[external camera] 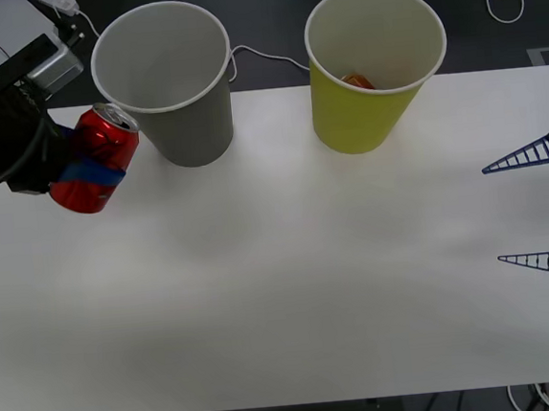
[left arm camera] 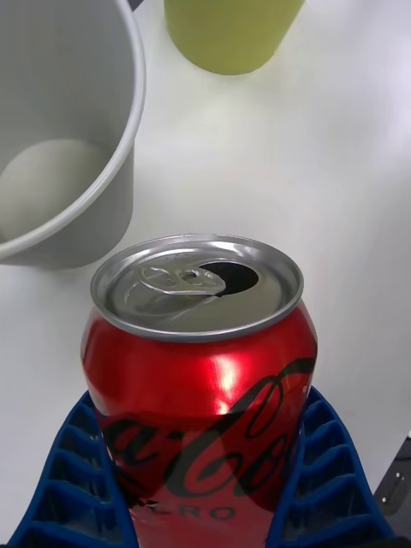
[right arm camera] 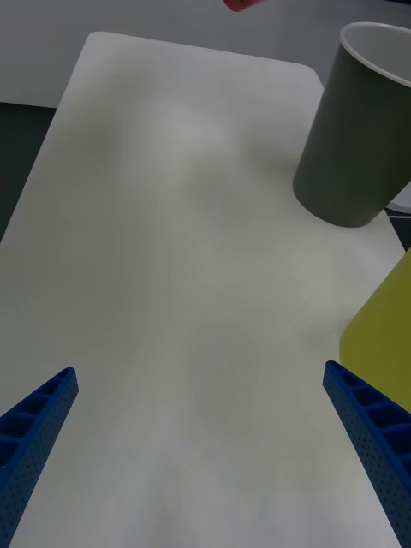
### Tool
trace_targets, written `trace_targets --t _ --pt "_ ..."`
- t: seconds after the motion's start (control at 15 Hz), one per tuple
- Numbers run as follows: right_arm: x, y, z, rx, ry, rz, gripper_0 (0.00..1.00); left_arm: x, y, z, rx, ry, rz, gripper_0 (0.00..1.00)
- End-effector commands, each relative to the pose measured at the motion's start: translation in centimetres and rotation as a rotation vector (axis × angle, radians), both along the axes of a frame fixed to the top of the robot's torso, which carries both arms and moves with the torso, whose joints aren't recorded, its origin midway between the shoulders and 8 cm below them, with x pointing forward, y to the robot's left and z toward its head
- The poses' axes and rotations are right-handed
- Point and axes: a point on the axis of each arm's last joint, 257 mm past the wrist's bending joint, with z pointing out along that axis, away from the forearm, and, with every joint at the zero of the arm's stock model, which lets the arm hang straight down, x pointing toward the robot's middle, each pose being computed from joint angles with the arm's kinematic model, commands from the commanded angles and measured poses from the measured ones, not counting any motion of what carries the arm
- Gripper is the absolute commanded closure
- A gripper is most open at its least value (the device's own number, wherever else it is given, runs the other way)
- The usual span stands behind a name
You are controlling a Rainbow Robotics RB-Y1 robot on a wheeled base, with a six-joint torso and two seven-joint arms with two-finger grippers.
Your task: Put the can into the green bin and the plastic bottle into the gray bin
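Observation:
My left gripper (external camera: 87,172) is shut on the red can (external camera: 94,159) and holds it tilted in the air at the table's left, just left of the gray bin (external camera: 170,85). In the left wrist view the can (left arm camera: 199,385) shows its silver top and open tab between the blue fingers (left arm camera: 73,467), with the gray bin (left arm camera: 60,137) close by and the green bin (left arm camera: 229,30) farther off. The green bin (external camera: 374,72) stands right of the gray one and has something orange inside. My right gripper (external camera: 536,209) hangs open at the right edge. The plastic bottle is out of view.
The white table (external camera: 291,281) stretches wide in front of both bins. Cables lie on the dark floor behind it. In the right wrist view the gray bin (right arm camera: 360,137) and the green bin (right arm camera: 385,330) stand ahead of the open fingers (right arm camera: 34,428).

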Motion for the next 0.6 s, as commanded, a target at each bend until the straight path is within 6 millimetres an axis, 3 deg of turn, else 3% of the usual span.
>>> trace_targets --t 0.07,0.6 --pt "0.0 0.0 0.0 0.000 0.000 0.000 0.00 0.3 -1.7 1.5 0.064 0.011 -0.061 0.99" --pt "0.0 0.0 0.0 0.000 0.000 0.000 0.00 1.7 -9.5 7.5 0.178 0.002 -0.207 0.97"
